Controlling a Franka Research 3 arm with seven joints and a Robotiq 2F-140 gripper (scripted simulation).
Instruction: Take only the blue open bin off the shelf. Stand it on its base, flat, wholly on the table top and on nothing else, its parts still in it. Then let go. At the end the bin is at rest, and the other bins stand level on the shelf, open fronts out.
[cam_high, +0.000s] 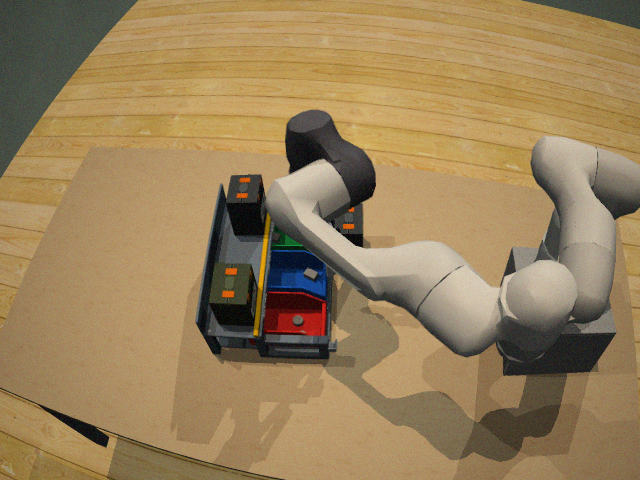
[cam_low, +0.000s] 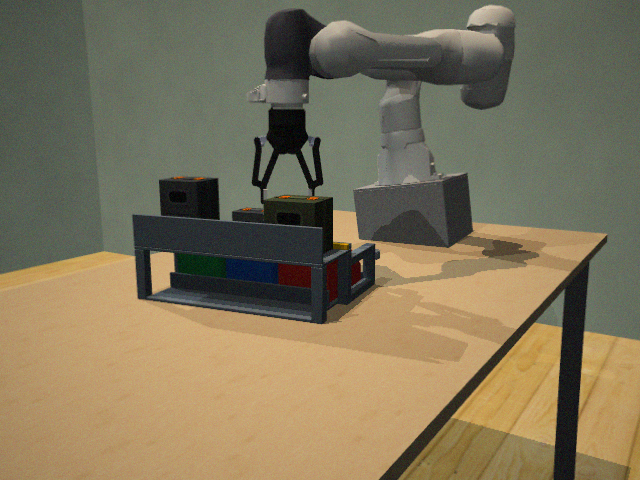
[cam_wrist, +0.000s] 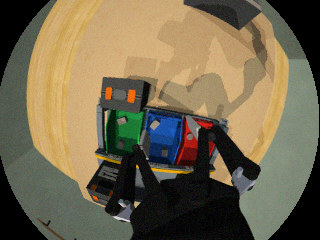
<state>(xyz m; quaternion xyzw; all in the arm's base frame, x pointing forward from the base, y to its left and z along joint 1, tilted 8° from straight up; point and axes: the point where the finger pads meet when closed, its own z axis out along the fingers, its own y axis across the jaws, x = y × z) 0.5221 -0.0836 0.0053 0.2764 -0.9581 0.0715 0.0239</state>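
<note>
Blue bin (cam_high: 298, 273) holds two grey parts (cam_high: 310, 273), seemingly; hand (cam_low: 287, 192) spread, empty.

A tan table top (cam_low: 155, 403) on a dark leg (cam_low: 568, 361) stands over a floor of light wooden planks (cam_high: 361, 62). Dull grey-green walls (cam_low: 155, 103) rise behind the table. Light casts hard shadows across the table's right half.

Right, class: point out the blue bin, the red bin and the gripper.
blue bin (cam_high: 289, 272): top view, on its inner floor.
red bin (cam_high: 281, 316): top view, on its inner floor.
gripper (cam_low: 287, 192): exterior view, midway between its open fingertips.
</note>
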